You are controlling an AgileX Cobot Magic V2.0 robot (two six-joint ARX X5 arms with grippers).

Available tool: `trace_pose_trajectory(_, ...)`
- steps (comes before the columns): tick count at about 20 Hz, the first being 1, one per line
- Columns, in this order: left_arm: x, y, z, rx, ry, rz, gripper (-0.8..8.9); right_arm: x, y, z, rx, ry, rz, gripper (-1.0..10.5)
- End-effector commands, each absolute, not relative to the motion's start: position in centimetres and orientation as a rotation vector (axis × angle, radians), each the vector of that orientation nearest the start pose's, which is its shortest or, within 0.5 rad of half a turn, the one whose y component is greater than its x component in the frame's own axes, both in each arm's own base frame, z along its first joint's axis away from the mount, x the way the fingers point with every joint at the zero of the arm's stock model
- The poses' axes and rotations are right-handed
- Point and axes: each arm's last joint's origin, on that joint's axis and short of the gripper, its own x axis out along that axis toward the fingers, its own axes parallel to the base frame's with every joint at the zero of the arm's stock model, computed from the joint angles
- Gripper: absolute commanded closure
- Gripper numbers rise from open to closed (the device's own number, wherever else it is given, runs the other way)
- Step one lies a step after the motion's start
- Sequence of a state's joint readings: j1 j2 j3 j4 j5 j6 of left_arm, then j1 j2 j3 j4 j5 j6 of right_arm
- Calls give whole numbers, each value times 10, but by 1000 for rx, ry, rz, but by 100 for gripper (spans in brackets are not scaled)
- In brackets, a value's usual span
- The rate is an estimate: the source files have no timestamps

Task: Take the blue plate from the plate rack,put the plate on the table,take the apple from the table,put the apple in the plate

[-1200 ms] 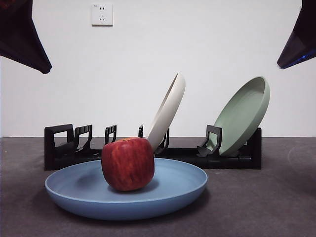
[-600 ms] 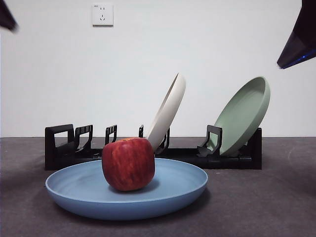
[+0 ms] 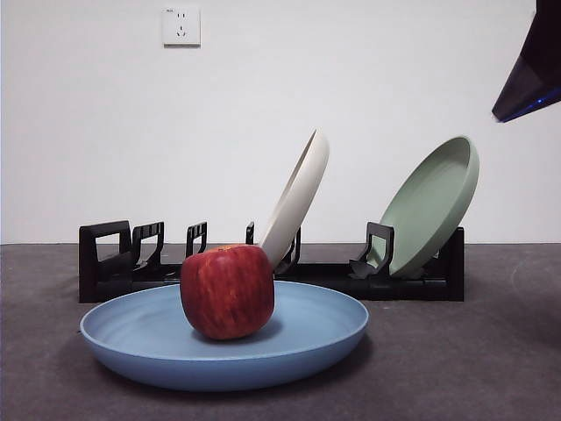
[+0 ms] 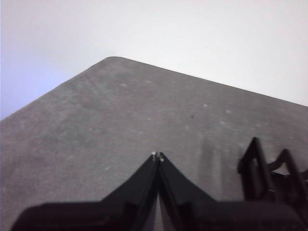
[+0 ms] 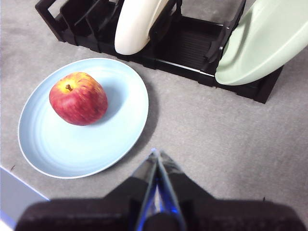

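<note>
On the counter (image 3: pixel 491 351), apple (image 3: pixel 228 291) sits inside blue plate (image 3: pixel 223 338); right claw (image 5: pixel 156 156) pressed together, hovering nearer beside plate; left claw (image 4: pixel 157 156) pressed together, well apart.

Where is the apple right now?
The apple sits inside the blue plate on the table, about at the plate's centre in the front view, in front of the plate rack.

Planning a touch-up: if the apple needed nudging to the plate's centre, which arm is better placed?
Probably right. The right end effector, shut, hangs just beside the blue plate holding the apple. The left end effector faces bare table.
</note>
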State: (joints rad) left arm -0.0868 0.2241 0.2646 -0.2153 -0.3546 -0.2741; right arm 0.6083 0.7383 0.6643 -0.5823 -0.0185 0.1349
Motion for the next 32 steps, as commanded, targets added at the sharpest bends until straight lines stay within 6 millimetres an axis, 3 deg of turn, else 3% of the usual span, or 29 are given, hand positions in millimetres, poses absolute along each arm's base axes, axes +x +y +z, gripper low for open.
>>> trace_pose_trajectory(1,101,3,197,-231,111,272,814,123,87,262,-62,679,559,946)
trace_pose_trajectory(9,98,2,169,-45,143,128,814,123,87,262,-62,679,559,946)
trace_pose_trajectory(15,97,2,147,-39,183,86,814,123,87,262,-62,679,558,946)
trace_pose_trajectory(32,97,0,146,-58,192,42,814,123,86,262,-63,678,558,946)
